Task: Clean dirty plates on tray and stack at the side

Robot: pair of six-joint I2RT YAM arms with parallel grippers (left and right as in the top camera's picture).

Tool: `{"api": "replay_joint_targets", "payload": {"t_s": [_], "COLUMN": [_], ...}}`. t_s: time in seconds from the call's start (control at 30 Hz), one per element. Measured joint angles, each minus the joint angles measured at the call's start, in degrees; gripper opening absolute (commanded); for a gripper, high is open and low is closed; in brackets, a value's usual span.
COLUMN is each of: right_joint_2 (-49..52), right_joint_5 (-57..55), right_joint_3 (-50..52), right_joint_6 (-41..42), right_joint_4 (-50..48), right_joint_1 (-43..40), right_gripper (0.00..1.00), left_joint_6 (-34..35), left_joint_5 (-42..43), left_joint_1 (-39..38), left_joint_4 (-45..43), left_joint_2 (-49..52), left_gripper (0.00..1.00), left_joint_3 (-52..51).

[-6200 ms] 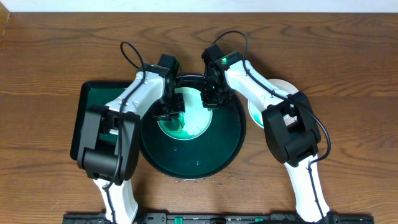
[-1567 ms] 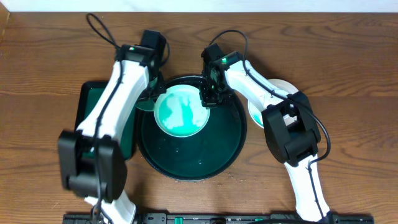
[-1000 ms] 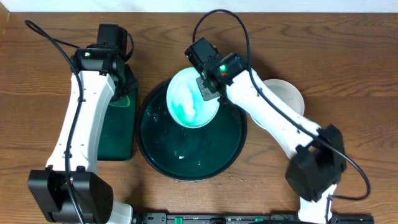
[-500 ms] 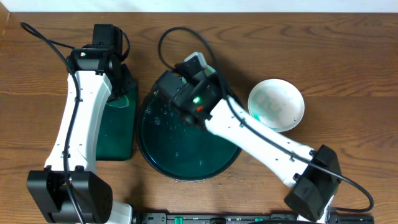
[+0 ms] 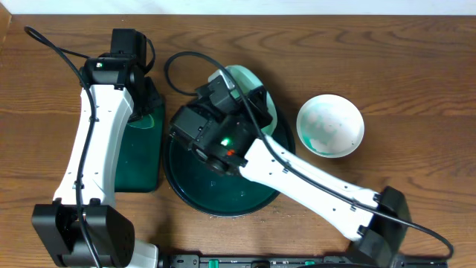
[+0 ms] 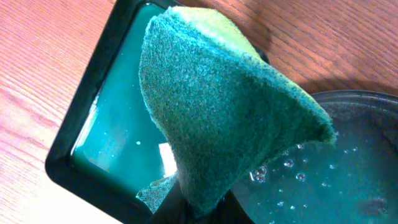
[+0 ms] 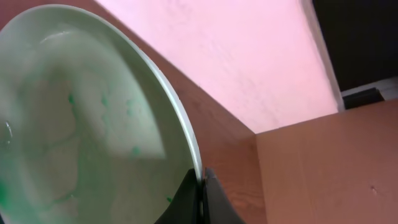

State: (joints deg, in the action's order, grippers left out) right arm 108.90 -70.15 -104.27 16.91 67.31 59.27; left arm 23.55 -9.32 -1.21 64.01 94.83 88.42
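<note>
The right hand (image 7: 200, 186) pinches the rim of a pale plate (image 7: 81, 124) flecked with green, holding it tilted above the upper edge of the round black tray (image 5: 223, 186) at the centre of the overhead view. A second plate (image 5: 331, 125) sits on the desk (image 5: 416, 74) to the right. At upper left, the left hand (image 6: 196, 211) is clamped on a green sponge (image 6: 217, 124) over the rectangular tray (image 6: 88, 99).
</note>
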Motion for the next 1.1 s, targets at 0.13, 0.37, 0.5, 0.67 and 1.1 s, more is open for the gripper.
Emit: {"api": "replay_joint_targets", "payload": {"t_s": [0.13,0.37,0.5,0.67,1.1], "right_joint_2": [-2.6,-3.5,-3.6,-3.4,-4.2], "right_joint_5": [-0.4,12.3,34.4,55.9,76.8], "right_joint_3": [0.0,0.2,4.0,7.0,8.5], "right_joint_6": [0.0,0.0,0.0,-0.9,-1.9], "right_joint_4": [0.0,1.2,-1.7,-4.3,0.2], "right_joint_1": [0.0,-3.0,-11.5,-21.6,-51.4], "right_gripper": [0.01,0.01,0.01,0.01,0.01], "left_joint_6": [0.0,0.0,0.0,0.0,0.0], "left_joint_5": [0.0,0.0,0.0,0.0,0.0], "left_joint_1": [0.0,0.0,0.0,0.0,0.0], "left_joint_4": [0.0,0.0,0.0,0.0,0.1], "left_joint_2": [0.0,0.0,0.0,0.0,0.0], "left_gripper": [0.07,0.07,0.07,0.07,0.07], "left_joint_3": [0.0,0.0,0.0,0.0,0.0]}}
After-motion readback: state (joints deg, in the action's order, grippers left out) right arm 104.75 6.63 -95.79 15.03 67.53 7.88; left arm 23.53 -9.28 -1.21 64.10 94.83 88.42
